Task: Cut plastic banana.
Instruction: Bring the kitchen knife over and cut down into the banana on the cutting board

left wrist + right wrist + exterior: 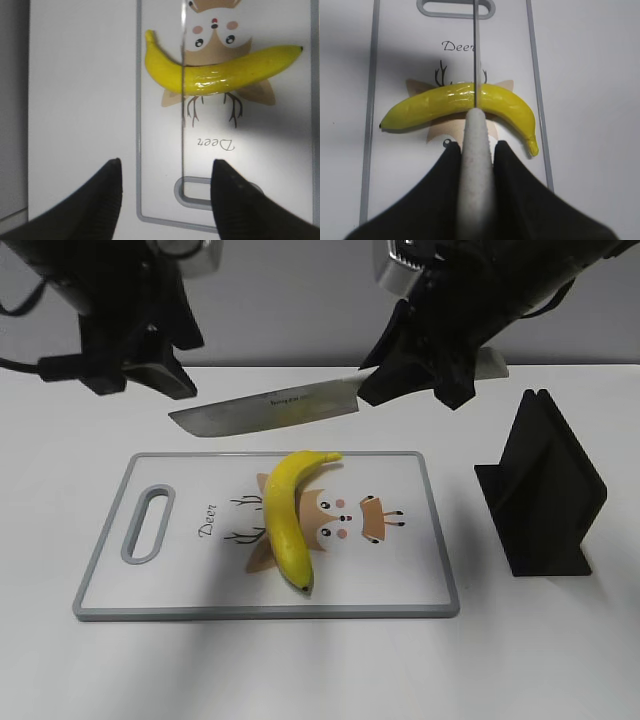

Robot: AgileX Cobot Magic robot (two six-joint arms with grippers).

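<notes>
Right end effector [476,150] is what I check first: its two dark fingers [512,165] are closed on the pale grey handle of a knife [268,406], which I see clamped between them in the right wrist view. From there the blade runs out leftward in the exterior view, held in the air above the far edge of the cutting board [420,570], edge downward and clear of everything below. Seen from either wrist, the blade's thin line crosses the middle of the plastic banana [285,515].

That banana lies whole on the cutting board, over the printed deer face, its stem toward the board's far edge and its dark tip toward the near edge.

My left end effector [165,195] hangs spread wide with nothing between its fingers, above the board's handle-slot end.

Right of the board, apart from it, a black knife stand [540,495] sits on the white surface [560,660].
</notes>
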